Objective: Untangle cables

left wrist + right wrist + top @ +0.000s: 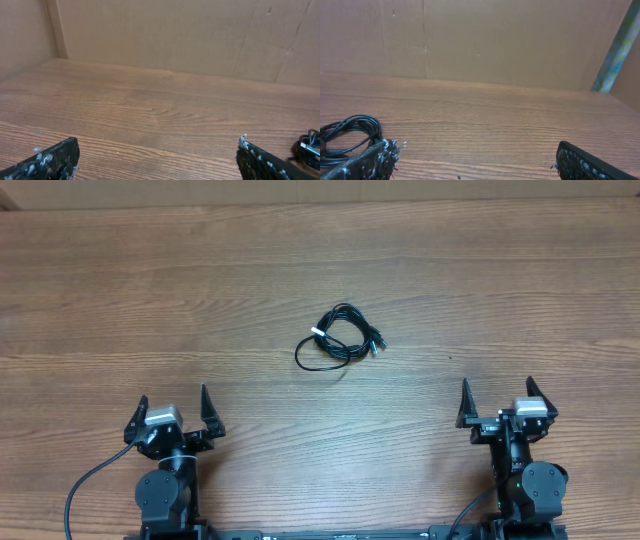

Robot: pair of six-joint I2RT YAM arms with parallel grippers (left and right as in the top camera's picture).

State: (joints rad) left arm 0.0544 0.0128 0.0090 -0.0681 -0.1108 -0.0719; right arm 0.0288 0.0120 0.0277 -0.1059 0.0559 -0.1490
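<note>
The cables (340, 340) lie as one small tangled bundle of thin black cords at the table's middle, with a whitish tip on the left side and a plug end on the right. In the left wrist view the cables (310, 145) peek in at the right edge. In the right wrist view the cables (347, 135) sit at the lower left, partly behind a finger. My left gripper (173, 412) rests open near the front left, far from the bundle. My right gripper (497, 402) stands open at the front right. In both wrist views the left gripper (157, 147) and the right gripper (477, 155) hold nothing.
The wooden table (320, 270) stretches wide around the bundle. A brown cardboard wall (175, 35) closes off the far side. The left arm's thick black wiring (85, 485) loops at the front left edge.
</note>
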